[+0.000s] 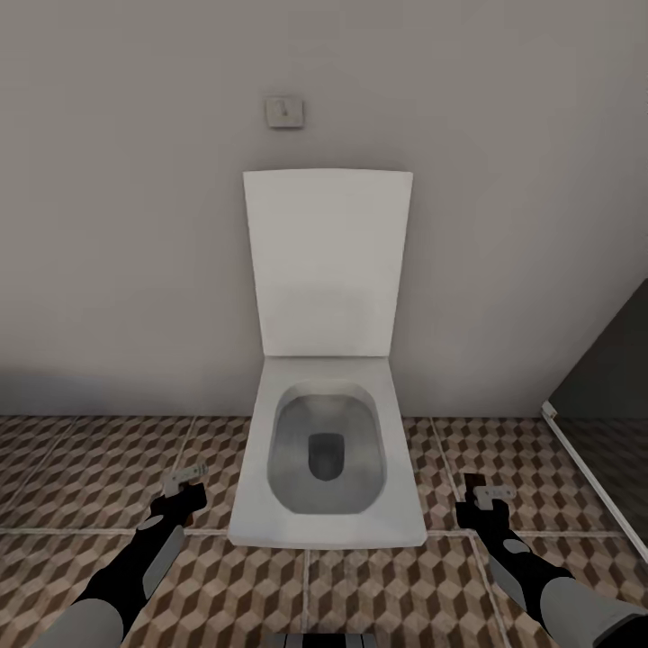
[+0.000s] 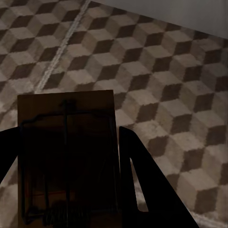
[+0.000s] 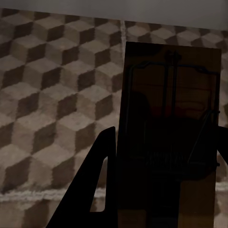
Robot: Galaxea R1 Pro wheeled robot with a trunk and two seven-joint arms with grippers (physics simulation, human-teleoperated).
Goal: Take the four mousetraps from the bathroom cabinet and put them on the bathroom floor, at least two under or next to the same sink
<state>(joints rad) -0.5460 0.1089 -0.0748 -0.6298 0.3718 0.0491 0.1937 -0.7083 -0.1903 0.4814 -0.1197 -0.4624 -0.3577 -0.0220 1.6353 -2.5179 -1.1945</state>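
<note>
My left gripper (image 1: 186, 479) hangs low over the bathroom floor (image 1: 81, 477), left of a white toilet. It is shut on a mousetrap (image 2: 66, 142), a tan board with dark wire held flat between the dark fingers (image 2: 142, 180). To the toilet's right, my right gripper (image 1: 487, 497) is shut on a second mousetrap (image 3: 171, 118), also held above the cube-patterned tiles (image 3: 52, 95). Both boards are in shadow. The cabinet and the sink are out of view.
The white toilet (image 1: 396, 504) stands straight ahead with its lid up against a grey wall. A small square plate (image 1: 284, 111) is on the wall above it. A dark panel with a pale bottom rail (image 1: 603, 378) closes off the right side.
</note>
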